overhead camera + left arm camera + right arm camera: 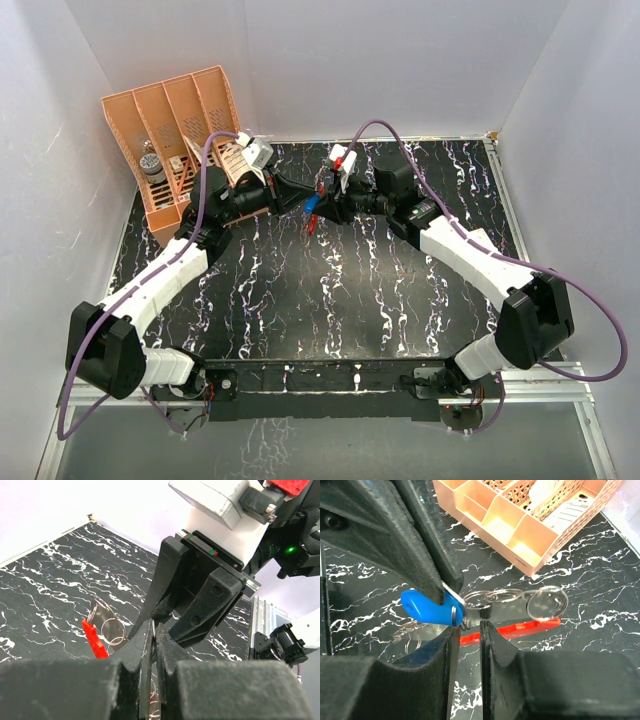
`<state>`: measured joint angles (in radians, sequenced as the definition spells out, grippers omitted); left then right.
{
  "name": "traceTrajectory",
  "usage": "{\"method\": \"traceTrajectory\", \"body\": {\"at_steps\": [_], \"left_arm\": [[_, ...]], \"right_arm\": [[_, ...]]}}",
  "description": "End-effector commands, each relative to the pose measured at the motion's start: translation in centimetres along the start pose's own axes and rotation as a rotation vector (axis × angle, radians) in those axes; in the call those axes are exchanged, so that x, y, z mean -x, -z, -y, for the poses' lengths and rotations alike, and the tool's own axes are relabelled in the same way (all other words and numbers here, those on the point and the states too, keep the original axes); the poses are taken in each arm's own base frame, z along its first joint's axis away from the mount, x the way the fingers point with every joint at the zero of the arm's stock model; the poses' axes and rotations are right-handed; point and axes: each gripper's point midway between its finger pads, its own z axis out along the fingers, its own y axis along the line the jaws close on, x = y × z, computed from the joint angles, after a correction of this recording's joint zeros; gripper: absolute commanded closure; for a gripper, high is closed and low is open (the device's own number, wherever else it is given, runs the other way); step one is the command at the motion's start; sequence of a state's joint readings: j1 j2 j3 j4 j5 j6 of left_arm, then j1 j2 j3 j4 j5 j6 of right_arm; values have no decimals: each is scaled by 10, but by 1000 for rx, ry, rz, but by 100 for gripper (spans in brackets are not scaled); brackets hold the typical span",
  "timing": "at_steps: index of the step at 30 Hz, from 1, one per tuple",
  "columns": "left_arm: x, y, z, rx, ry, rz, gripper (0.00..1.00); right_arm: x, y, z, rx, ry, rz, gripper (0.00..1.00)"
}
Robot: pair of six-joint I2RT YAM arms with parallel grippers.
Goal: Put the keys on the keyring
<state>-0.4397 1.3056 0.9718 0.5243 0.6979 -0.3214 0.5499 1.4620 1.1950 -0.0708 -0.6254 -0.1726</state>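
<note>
Shows the left gripper (152,635) pinching a small blue-headed key (420,606) mid-air over a black white-veined table (300,300). Shows the right gripper (470,628) just beneath, fingers narrowly parted under silver wire rings (500,596), grip impossible to tell. Shows a long thin red keyring (530,626) just behind those fingertips.

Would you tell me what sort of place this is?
Probably a lab robot cell: left arm and right arm bolted at a black marbled tabletop, plain white walls boxing it in, an orange desk organiser as prop.
</note>
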Motion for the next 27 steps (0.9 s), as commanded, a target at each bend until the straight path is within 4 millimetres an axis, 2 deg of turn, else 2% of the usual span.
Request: {"method": "traceTrajectory", "body": {"at_steps": [1,14,25,27], "left_arm": [[24,1,16,-68,-28,20,100],[25,5,12,-62,10,13,100],[29,1,14,-89,27,25,100],[29,-1,15,-99,34,27,100]], "right_arm": [[41,7,6,-41,94,97,80],[58,27,2,-81,167,138,82],[52,17,-1,-36,146,124,84],[53,17,-2,-30,144,131,87]]}}
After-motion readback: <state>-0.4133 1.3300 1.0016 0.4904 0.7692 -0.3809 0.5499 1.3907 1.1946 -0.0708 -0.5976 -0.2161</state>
